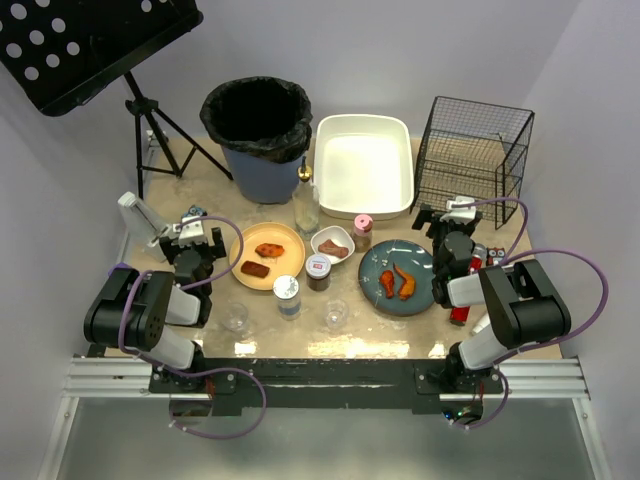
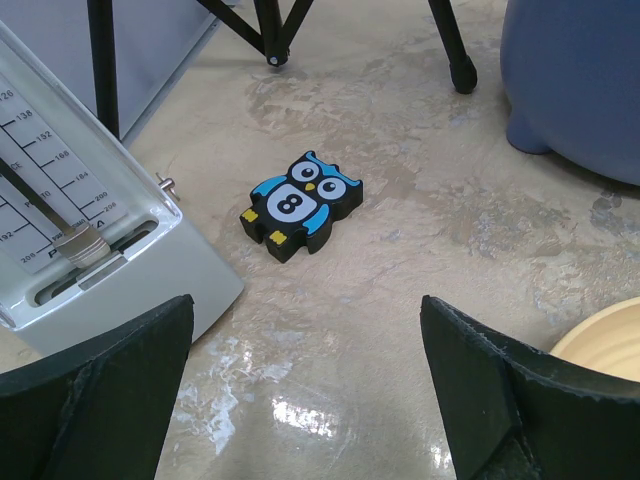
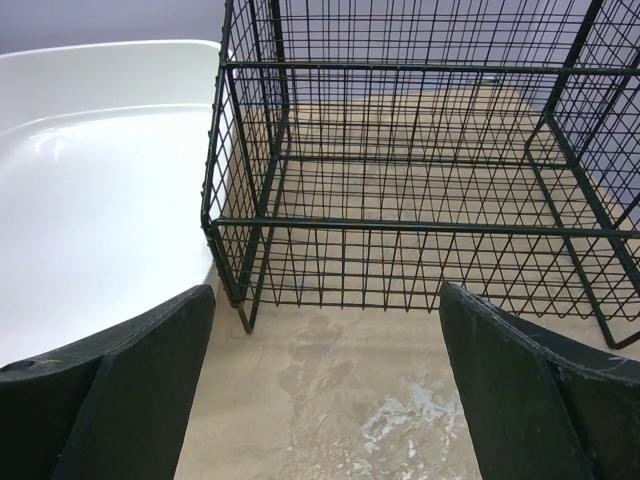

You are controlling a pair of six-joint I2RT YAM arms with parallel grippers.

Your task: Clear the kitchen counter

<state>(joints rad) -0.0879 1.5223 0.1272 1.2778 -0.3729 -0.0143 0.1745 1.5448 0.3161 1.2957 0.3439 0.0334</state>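
Note:
The beige kitchen counter (image 1: 385,335) holds a yellow plate (image 1: 266,256) with food pieces, a small white bowl (image 1: 332,245), a dark blue plate (image 1: 403,276) with chicken pieces, three jars (image 1: 287,295), two clear glasses (image 1: 235,316) and a bottle (image 1: 306,205). My left gripper (image 1: 197,232) is open and empty at the left, low over bare counter (image 2: 400,250); in its wrist view (image 2: 305,390) a blue owl magnet (image 2: 300,205) lies ahead. My right gripper (image 1: 455,212) is open and empty (image 3: 325,390), facing the black wire basket (image 3: 420,170).
A blue bin with a black bag (image 1: 255,130), a white tub (image 1: 362,165) and the wire basket (image 1: 472,150) stand along the back. A white metronome (image 2: 80,250) is beside the left gripper. A music stand tripod (image 1: 150,130) is at back left. A red item (image 1: 460,312) lies by the right arm.

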